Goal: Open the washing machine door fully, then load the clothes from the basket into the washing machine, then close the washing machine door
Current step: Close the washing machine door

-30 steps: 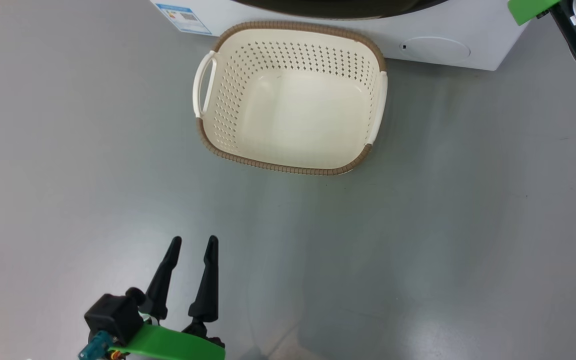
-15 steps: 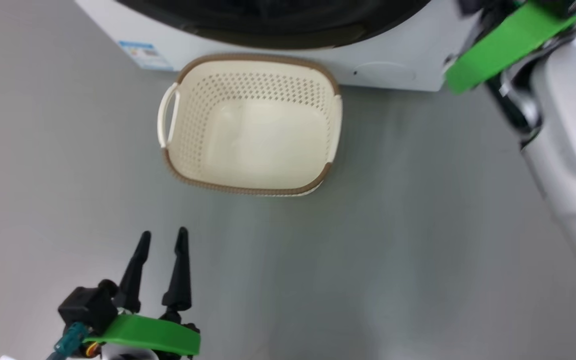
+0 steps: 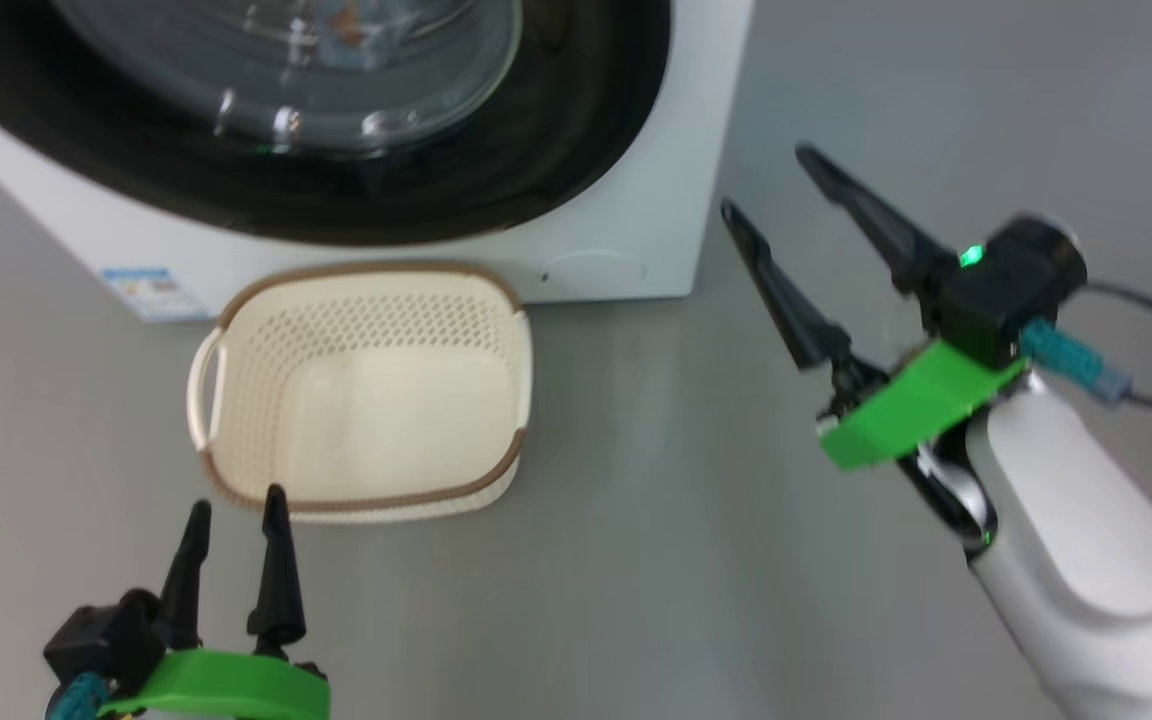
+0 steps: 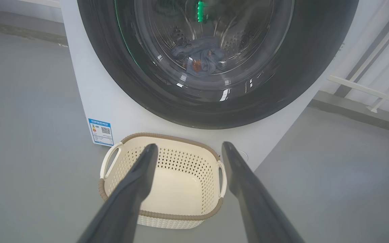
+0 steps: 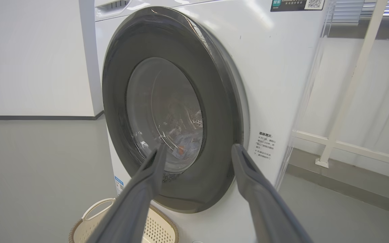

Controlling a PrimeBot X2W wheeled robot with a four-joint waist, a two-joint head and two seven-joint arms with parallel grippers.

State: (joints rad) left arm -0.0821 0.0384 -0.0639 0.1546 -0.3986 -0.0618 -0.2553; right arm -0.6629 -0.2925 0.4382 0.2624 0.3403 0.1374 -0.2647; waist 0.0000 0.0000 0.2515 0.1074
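The washing machine (image 3: 671, 150) stands at the top of the head view. The washing machine door (image 3: 576, 140) lies flat against its front, black rim around a glass bowl. Behind the glass the clothes (image 4: 199, 59) lie in the drum, blue with an orange patch. The cream basket (image 3: 366, 400) sits on the floor before the machine with nothing in it. My left gripper (image 3: 236, 503) is open just short of the basket's near rim. My right gripper (image 3: 768, 182) is open in the air, right of the machine's corner, holding nothing.
Grey floor (image 3: 636, 560) spreads around the basket. In the right wrist view a white rail (image 5: 349, 87) and a low ledge run along the machine's right side, a white wall (image 5: 29, 57) stands at its left, and the basket (image 5: 89, 229) shows at the bottom.
The head camera has tilted up, so the basket and machine sit lower in the picture. My right arm has come down from the top right corner, and its open fingers now show.
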